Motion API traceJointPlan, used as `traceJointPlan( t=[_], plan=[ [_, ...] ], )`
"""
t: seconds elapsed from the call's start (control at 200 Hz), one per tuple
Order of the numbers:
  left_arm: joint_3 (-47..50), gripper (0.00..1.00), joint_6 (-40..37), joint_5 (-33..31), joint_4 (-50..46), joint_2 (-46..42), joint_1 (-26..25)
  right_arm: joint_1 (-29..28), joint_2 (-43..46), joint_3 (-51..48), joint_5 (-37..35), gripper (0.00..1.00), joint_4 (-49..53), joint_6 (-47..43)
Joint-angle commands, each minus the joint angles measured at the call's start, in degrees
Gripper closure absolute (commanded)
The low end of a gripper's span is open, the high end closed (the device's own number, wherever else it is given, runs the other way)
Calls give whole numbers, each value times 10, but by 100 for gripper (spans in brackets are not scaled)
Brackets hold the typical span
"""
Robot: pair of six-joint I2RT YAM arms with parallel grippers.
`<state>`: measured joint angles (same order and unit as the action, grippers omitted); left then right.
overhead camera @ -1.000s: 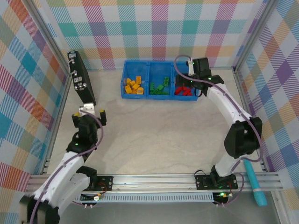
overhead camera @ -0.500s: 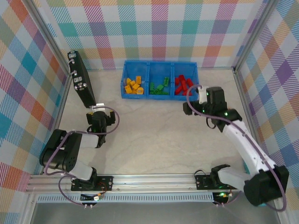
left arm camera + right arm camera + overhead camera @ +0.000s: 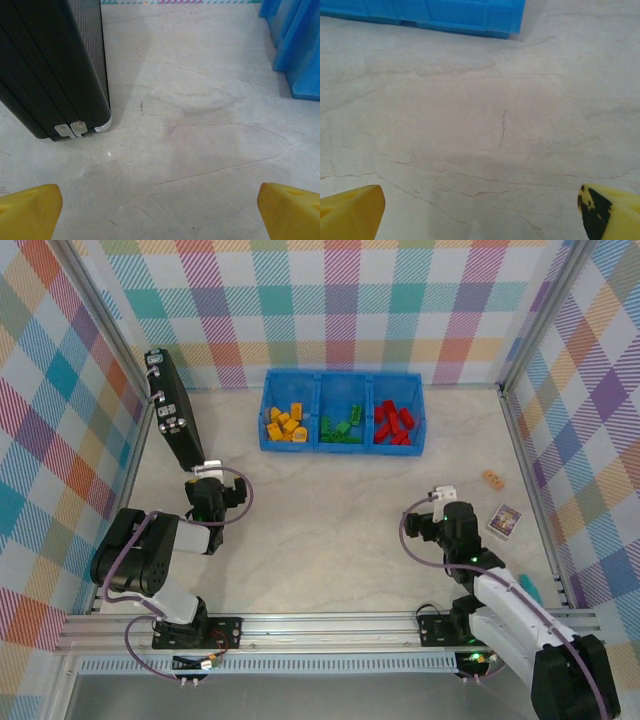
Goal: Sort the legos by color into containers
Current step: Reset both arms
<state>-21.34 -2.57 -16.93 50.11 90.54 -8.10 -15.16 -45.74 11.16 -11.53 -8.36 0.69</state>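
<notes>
The right tool (image 3: 480, 212) has pulled back from the containers (image 3: 300, 447), spread empty; left tool (image 3: 160, 210) spread too.

black device (image 3: 175, 420): standing, left | tan piece (image 3: 492, 479): right | printed card (image 3: 504, 520): near it

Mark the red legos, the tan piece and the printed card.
red legos (image 3: 393, 423), top external view, middle of the pile
tan piece (image 3: 492, 479), top external view, its centre
printed card (image 3: 504, 520), top external view, its face
</notes>
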Motion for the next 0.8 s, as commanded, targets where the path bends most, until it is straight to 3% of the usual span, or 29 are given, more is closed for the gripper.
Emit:
traceJointPlan(
  t=[0.0, 0.335, 0.41, 0.52, 0.62, 0.665, 0.795],
  plan=[
    [-10, 0, 7, 11, 20, 2, 8, 34, -29, -11, 8, 1, -172, -14],
    [-15, 0, 16, 22, 10, 1, 17, 91, -331, 99, 90, 1, -361, -57],
    [-16, 0, 18, 24, 8, 2, 20, 95, -381, 153, 99, 1, -305, -58],
    [-16, 0, 18, 26, 6, 1, 21, 118, -386, 152, 124, 1, -310, -38],
    [-16, 0, 18, 27, 6, 2, 22, 139, -432, 107, 151, 1, -444, -21],
    [-17, 0, 18, 28, 6, 1, 22, 145, -417, 127, 149, 1, -376, -16],
    [-17, 0, 19, 28, 5, 2, 23, 150, -426, 124, 154, 1, -398, -9]
  ],
)
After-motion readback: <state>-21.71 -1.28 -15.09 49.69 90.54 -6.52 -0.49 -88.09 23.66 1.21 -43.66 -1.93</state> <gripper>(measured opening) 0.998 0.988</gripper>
